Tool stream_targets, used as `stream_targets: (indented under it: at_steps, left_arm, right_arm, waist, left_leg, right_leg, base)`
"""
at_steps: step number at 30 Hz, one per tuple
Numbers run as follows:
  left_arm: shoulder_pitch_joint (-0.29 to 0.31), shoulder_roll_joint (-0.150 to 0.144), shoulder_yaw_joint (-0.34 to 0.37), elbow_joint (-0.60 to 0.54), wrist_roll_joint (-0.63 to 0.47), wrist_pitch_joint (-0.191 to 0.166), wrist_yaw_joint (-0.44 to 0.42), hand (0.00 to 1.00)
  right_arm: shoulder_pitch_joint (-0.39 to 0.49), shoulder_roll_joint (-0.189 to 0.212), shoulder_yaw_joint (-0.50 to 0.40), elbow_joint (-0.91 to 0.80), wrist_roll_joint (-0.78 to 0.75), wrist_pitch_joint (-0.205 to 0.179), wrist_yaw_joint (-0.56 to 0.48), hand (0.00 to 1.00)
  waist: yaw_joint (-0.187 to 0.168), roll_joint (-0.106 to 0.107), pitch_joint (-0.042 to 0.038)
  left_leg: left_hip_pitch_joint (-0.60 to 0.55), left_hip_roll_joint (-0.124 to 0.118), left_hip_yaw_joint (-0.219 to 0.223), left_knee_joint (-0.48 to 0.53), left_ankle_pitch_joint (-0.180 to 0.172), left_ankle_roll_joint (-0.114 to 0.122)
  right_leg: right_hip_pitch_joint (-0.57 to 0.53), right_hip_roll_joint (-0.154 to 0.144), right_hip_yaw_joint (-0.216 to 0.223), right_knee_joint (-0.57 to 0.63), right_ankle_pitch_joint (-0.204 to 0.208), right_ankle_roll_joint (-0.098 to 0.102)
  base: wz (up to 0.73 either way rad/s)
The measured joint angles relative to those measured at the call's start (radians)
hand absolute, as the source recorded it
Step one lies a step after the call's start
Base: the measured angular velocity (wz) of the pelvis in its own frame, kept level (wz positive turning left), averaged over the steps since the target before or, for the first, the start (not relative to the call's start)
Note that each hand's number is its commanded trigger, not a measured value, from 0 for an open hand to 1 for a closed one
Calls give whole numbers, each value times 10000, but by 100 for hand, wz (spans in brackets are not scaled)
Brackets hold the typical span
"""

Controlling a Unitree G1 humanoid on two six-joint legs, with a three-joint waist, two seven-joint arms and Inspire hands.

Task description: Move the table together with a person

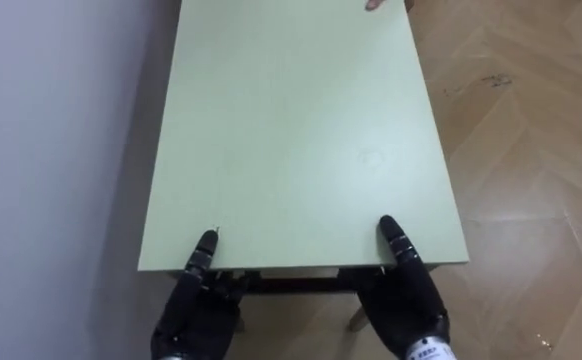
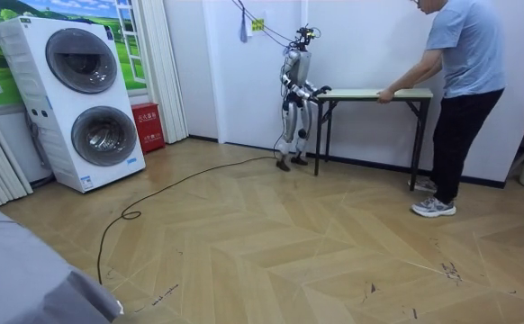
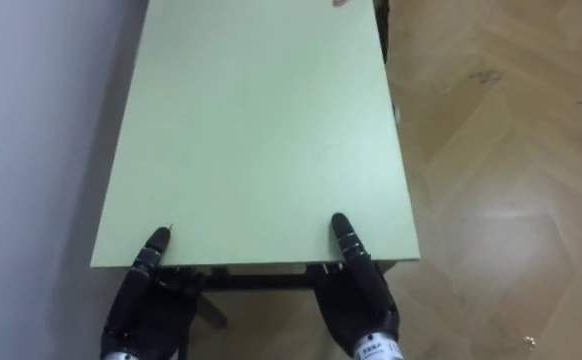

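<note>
Left hand and right hand pinch table edge, thumbs atop.

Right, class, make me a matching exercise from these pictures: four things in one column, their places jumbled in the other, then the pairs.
1 pale green rectangular table top
2 robot's black left hand
3 person in a blue shirt
4 white stacked washing machines

A room view's left side
B table's far end, holding it
C near edge, wall-side corner
D along the white wall

Pairs: 1-D, 2-C, 3-B, 4-A
</note>
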Motion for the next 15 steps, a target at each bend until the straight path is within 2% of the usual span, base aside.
stream_targets:
  at_steps: [1, 2, 4, 5, 6, 10, 12, 13, 14, 15]
  left_arm:
    - [1, 48, -4, 9, -29, 2, 24, 100]
    - [23, 149, -29, 10, -109, 3, 40, 100]
    - [108, 110, -25, 22, -128, 30, 43, 100]
    - [142, 109, -25, 33, -133, 123, 58, 100]
    - [158, 116, -24, 35, -130, 215, 131, 100]
    - [163, 202, -44, 52, -119, 237, 316, 100]
    - [90, 224, -50, 109, -107, 237, 346, 100]
    - [69, 212, -57, 134, -101, 236, 346, 100]
    - [44, 244, -46, 132, -88, 197, 346, 100]
    - [24, 280, -38, 131, -102, 190, 346, 100]
  right_arm:
    - [33, -3, 0, 0, -11, 0, -5, 100]
    - [125, -4, 13, -1, 2, 0, -5, 100]
    - [131, -108, 73, 2, 58, 8, -10, 100]
    - [137, -162, 110, 53, 145, 7, -13, 100]
    - [161, -170, 113, 128, 193, 9, -13, 100]
    - [302, -112, 141, 213, 214, 9, -55, 100]
    - [337, -103, 163, 227, 261, 8, -61, 100]
    - [363, -75, 161, 251, 260, 8, -65, 100]
    - [351, -21, 163, 250, 241, 32, -65, 100]
    - [337, -18, 170, 246, 238, 37, -65, 100]
  waist:
    - [-38, 55, -14]
    - [-96, 50, -24]
    - [-105, 45, -21]
    - [-117, 28, -12]
    - [-138, -10, -4]
    - [-397, -158, -7]
    - [-557, -169, -4]
    - [-556, -166, -5]
    - [-487, -168, -2]
    - [-472, -173, -3]
  left_leg:
    - [6, -9, -209, -4, 24, -60]
    - [135, -39, -297, -154, 67, -135]
    - [388, 9, 105, -605, 123, -210]
    - [584, 70, 516, -889, 174, -198]
    - [786, 85, 667, -1060, 195, -180]
    - [1133, -27, 576, -1247, 209, -153]
    - [1288, -116, 97, -1282, 227, -120]
    - [1331, -115, -209, -1273, 226, -120]
    - [1341, -115, -782, -1271, 225, -123]
    - [1304, -169, -972, -1273, 218, -135]
  right_leg:
    - [-197, 42, 95, 6, 191, -14]
    - [-237, -41, -47, 128, 441, -225]
    - [-98, -92, -161, 276, 443, -232]
    - [-16, -117, -154, 302, 443, -232]
    - [98, -132, -127, 318, 442, -229]
    - [441, -123, 74, 337, 420, -192]
    - [272, -157, 161, 812, 364, -20]
    - [176, -98, 374, 859, 229, 103]
    - [-45, 159, 990, 312, 191, 97]
    - [-185, 304, 1332, -451, 690, -7]
  base:
    - [15]
    - [31]
    - [13]
    - [4]
    - [7]
    - [21]
    - [23]
    - [-6]
    - [-11]
    - [0]
